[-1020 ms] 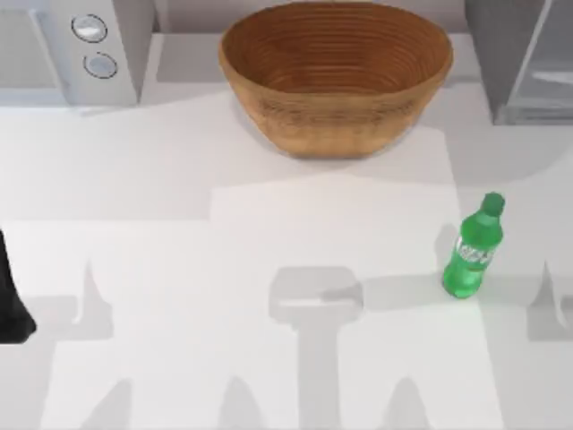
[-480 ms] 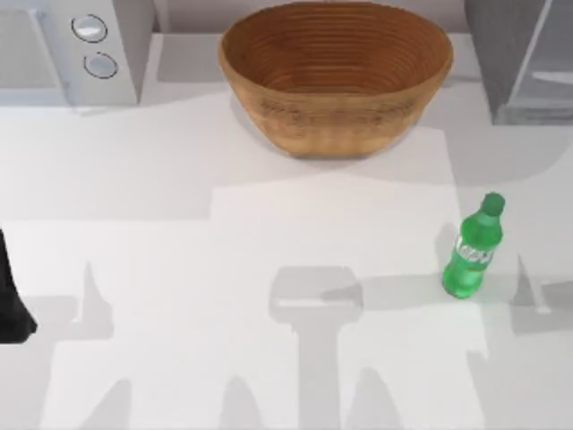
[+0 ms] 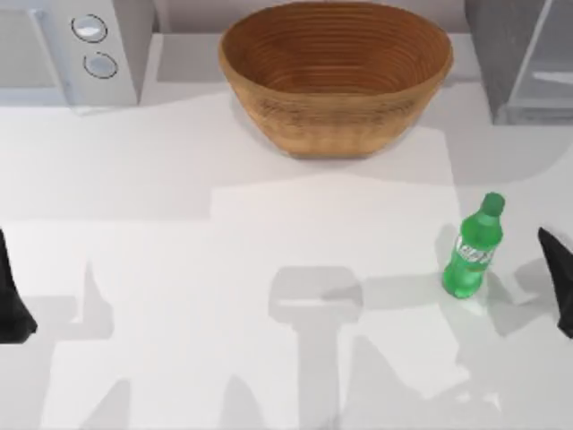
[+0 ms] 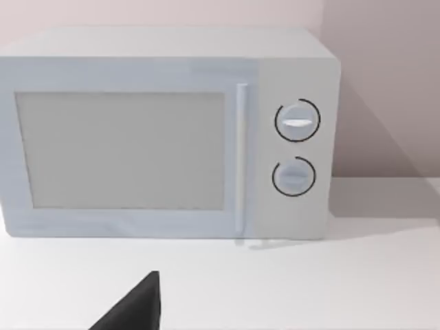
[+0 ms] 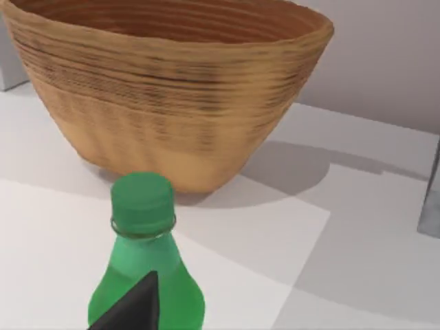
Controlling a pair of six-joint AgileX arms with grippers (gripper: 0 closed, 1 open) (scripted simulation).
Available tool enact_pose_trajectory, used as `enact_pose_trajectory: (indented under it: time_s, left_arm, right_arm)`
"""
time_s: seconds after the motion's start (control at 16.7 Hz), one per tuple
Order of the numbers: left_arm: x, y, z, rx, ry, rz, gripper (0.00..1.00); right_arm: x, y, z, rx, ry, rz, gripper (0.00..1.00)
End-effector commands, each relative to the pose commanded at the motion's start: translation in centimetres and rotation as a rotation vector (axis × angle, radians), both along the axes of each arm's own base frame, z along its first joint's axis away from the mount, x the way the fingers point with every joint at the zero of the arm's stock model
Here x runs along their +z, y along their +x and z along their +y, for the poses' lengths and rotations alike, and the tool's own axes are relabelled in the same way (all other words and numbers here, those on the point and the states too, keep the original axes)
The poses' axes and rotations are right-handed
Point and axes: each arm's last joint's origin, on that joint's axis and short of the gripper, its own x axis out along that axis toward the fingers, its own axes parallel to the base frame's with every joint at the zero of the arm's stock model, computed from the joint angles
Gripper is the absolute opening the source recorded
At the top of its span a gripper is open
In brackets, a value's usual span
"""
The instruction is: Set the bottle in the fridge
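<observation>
Green and small, the bottle [image 3: 474, 252] stands up straight at the near right of the table [image 3: 179, 251], not held by anything. The right gripper [image 3: 557, 276] is just to its right; I cannot tell how wide its fingers are. To do this step well, it should come in level, take the bottle around its fat middle, and squeeze gently so it doesn't tip. The left gripper [image 3: 11, 296] waits at the left edge. Farther back sit the basket [image 3: 336, 76] and, far right, the fridge [image 3: 519, 54].
</observation>
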Motion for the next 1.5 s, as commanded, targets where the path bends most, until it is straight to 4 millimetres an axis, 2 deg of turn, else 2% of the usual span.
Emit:
enact_pose_trajectory:
  time_s: [0.3,0.6,1.08,1.26,1.5]
  left_arm:
    - [0.0,0.0,0.0,0.0,0.0,0.0,1.0]
    - [0.0,0.0,0.0,0.0,0.0,0.0,1.0]
    - [0.0,0.0,0.0,0.0,0.0,0.0,1.0]
    - [0.0,0.0,0.0,0.0,0.0,0.0,1.0]
    - [0.0,0.0,0.0,0.0,0.0,0.0,1.0]
  right_arm:
    - [-3.6,1.9,0.3,0.181,-0.007,0.06,1.0]
    - [-6.2,2.4,0.5,0.303,-0.003,0.086,1.0]
    - [-6.6,2.4,0.7,0.325,-0.001,0.092,1.0]
    - [-6.9,3.8,1.7,0.325,-0.002,0.088,1.0]
    - [-7.6,6.1,4.1,0.325,-0.002,0.088,1.0]
